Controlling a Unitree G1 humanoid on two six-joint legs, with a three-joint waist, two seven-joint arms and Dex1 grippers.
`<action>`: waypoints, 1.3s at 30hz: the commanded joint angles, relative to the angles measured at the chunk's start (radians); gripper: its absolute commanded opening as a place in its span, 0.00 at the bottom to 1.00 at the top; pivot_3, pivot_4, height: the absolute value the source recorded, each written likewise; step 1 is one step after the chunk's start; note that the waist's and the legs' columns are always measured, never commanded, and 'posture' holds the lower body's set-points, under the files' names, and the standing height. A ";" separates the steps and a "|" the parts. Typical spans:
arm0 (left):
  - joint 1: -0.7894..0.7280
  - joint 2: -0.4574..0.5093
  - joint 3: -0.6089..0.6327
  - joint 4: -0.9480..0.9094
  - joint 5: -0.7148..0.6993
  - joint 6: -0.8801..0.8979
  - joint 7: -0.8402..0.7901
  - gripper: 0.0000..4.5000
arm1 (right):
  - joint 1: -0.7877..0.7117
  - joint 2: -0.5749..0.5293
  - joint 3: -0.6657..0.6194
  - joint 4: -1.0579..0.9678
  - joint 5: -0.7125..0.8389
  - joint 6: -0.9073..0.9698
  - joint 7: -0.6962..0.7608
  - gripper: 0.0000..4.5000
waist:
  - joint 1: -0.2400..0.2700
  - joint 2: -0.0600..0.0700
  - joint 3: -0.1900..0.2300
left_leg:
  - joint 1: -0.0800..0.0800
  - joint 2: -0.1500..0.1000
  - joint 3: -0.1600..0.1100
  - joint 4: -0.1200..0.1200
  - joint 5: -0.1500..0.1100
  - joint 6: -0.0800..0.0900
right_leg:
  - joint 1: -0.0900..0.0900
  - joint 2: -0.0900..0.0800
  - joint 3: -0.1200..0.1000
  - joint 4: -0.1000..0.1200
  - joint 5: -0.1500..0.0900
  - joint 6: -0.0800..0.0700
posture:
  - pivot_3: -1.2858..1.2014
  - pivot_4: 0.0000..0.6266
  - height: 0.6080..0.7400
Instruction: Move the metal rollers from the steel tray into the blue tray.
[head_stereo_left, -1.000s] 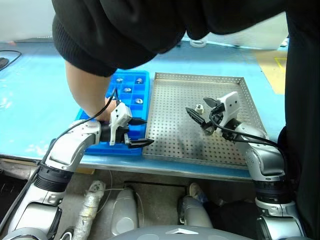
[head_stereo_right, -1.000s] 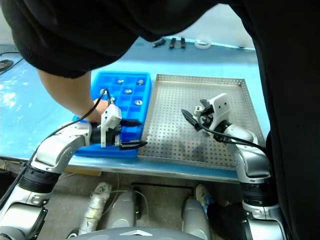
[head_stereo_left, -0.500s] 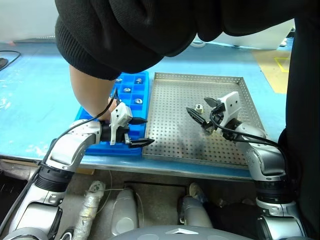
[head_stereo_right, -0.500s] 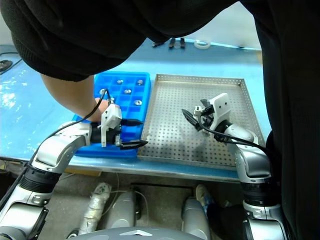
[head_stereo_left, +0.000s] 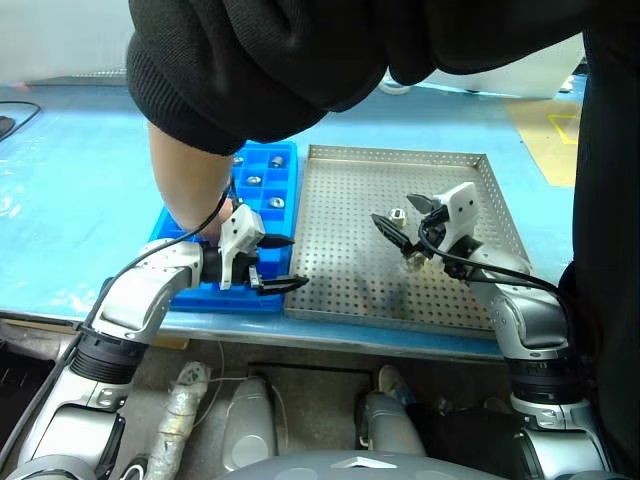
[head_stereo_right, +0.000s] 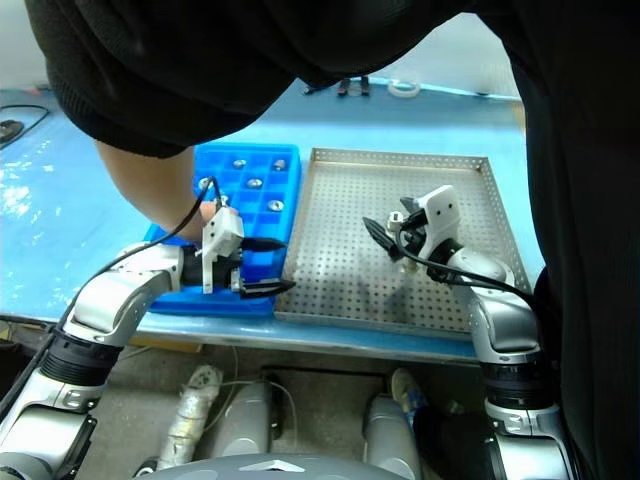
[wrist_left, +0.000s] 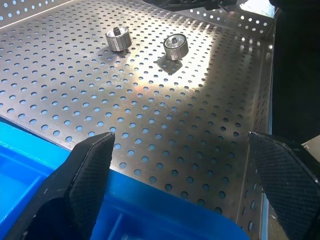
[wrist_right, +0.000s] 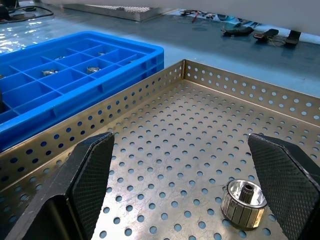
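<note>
Both end effectors spread and empty, paused while a person's arm (head_stereo_left: 185, 190) reaches over the blue tray (head_stereo_left: 275, 165).
Two rollers (wrist_left: 118, 38) lie on the steel tray (head_stereo_left: 450, 300); the right end effector (head_stereo_left: 395, 232) hovers beside one, the left end effector (head_stereo_left: 275, 262) waits at the blue tray's edge.

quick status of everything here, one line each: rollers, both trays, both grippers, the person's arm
metal rollers: two loose on the steel tray, some already in blue tray cells
steel tray: flat on the table, nearly emptied
blue tray: beside steel tray, partly filled
left gripper: open, empty
right gripper: open, empty
person's arm: reaching onto blue tray
</note>
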 joint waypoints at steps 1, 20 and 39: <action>-0.008 0.001 0.016 -0.015 0.000 -0.024 0.001 1.00 | -0.022 -0.008 -0.003 -0.012 -0.004 -0.022 0.001 1.00 | 0.000 0.000 0.000 | 0.000 0.000 0.000 0.000 0.000 0.000 | 0.000 0.000 0.000 0.000 0.000 0.000 | 0.51 0.24 1.00; 0.002 0.012 0.023 -0.026 -0.003 -0.023 0.004 1.00 | -0.023 0.000 0.006 -0.006 -0.010 -0.028 0.008 1.00 | 0.000 0.000 0.000 | 0.000 0.000 0.000 -0.001 0.000 0.000 | 0.000 0.000 0.000 -0.001 0.000 0.000 | 0.52 0.24 1.00; -0.006 0.008 0.021 -0.024 -0.001 -0.026 0.020 1.00 | -0.012 -0.011 0.004 -0.007 -0.008 -0.029 0.017 1.00 | 0.000 0.000 0.000 | 0.000 0.000 0.000 -0.002 0.000 0.000 | 0.000 0.000 0.000 -0.002 0.000 0.000 | 0.52 0.24 1.00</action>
